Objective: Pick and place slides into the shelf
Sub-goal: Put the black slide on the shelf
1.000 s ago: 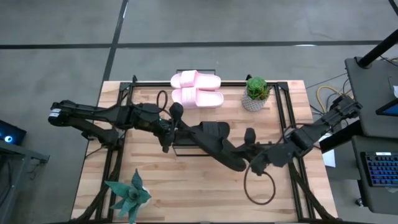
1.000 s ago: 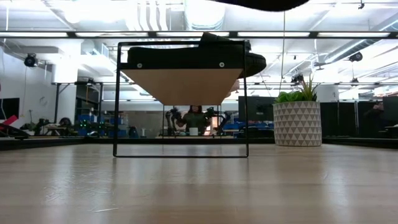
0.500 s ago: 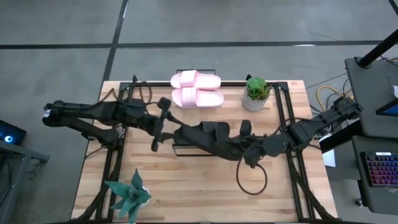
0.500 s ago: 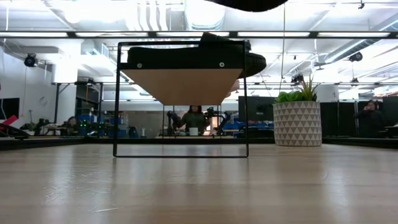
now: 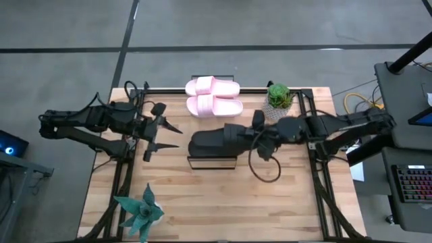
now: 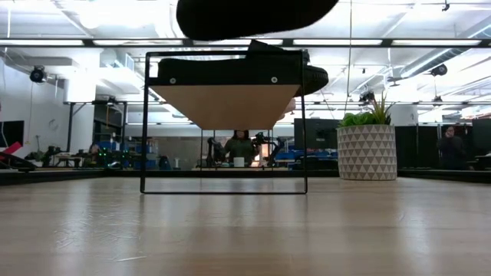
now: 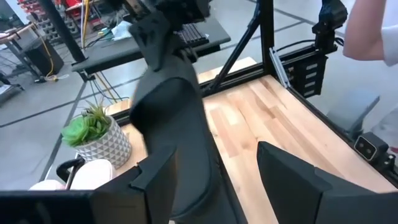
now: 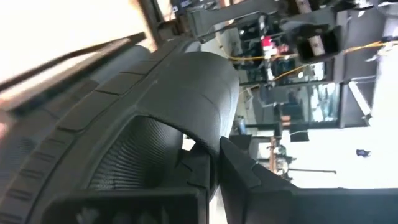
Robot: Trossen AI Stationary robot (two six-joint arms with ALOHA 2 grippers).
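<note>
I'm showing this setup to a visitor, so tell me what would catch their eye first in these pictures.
Probably the right gripper shut on a black slide, carrying it in the air over the small shelf at mid-table, where another black slide already lies on the plank. Next, the pink slides, side by side at the table's far edge beside a potted plant. The left gripper hangs open, left of the shelf.
</note>
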